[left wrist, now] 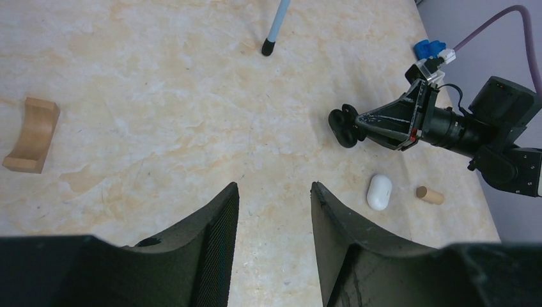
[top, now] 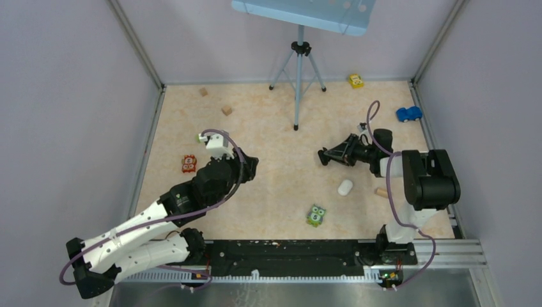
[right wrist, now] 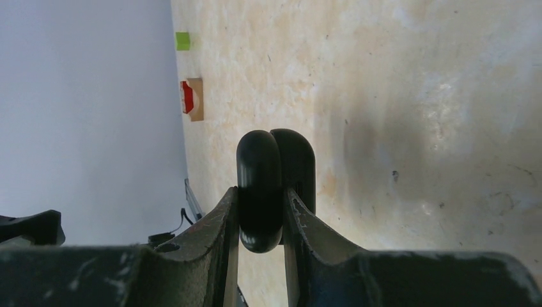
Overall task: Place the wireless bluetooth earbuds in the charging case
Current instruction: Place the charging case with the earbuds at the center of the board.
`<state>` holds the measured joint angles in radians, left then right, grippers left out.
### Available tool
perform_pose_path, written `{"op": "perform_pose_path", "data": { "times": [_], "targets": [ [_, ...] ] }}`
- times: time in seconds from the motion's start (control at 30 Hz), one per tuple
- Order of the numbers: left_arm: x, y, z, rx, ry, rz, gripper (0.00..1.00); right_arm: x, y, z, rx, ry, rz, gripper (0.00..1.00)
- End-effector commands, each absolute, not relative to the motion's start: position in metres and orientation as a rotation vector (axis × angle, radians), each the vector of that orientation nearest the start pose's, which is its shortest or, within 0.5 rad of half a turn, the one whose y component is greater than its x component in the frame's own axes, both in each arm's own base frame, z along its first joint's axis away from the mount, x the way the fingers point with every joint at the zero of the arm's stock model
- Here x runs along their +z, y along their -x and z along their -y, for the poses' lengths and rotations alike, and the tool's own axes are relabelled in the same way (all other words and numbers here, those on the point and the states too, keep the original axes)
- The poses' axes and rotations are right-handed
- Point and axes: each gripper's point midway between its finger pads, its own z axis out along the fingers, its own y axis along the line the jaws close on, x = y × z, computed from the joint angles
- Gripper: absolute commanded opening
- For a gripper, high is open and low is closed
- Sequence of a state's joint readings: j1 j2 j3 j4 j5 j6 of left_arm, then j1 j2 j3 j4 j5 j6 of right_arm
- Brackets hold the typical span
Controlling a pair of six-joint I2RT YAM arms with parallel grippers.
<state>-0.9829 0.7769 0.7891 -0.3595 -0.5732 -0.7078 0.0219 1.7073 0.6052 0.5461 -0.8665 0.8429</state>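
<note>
Right gripper (right wrist: 262,192): your jaws are clamped on the black charging case (right wrist: 259,169). From the wrist view it shows two rounded lobes side by side; the fingers (right wrist: 220,217) pinch the left lobe, and the other lobe sits just beside it, outside the grip. The arm reaches leftward across the table (top: 275,185), gripper roughly level and low. You cannot tell whether the case touches the surface.

Left gripper (left wrist: 275,188): your jaws stand apart with only bare tabletop between them. It hangs over the left half of the table, well apart from the black case.

White charging case (left wrist: 379,192): lies closed on the table, near the right gripper on its near side, nothing touching it. A short wooden cylinder (left wrist: 429,195) lies just to its right.

Earbuds: too small to make out in any view.

Other items: curved wooden block (left wrist: 32,134) at the far left of the left wrist view; owl tile (top: 316,215) near the front edge; tripod (top: 298,70) at the back; blue toy car (top: 409,114) at back right.
</note>
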Motion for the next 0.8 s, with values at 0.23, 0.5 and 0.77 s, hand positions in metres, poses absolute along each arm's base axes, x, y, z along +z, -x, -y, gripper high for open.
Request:
{"op": "perform_pose_path", "data": {
  "times": [0.23,0.5,0.77],
  "targets": [
    [0.256,-0.223,0.208,-0.661,0.132,-1.886,0.52,0.049,-0.356,-0.117,1.168,-0.315,-2.282,0.16],
    [0.252,-0.224,0.215,-0.666,0.113,-1.905,0.52,0.061,-0.356,-0.089,0.934,-0.343,-2.283,0.56],
    [0.249,-0.227,0.216,-0.641,0.104,-1.912,0.54,0.098,-0.341,-0.036,0.554,-0.418,-2.218,0.66]
  ]
}}
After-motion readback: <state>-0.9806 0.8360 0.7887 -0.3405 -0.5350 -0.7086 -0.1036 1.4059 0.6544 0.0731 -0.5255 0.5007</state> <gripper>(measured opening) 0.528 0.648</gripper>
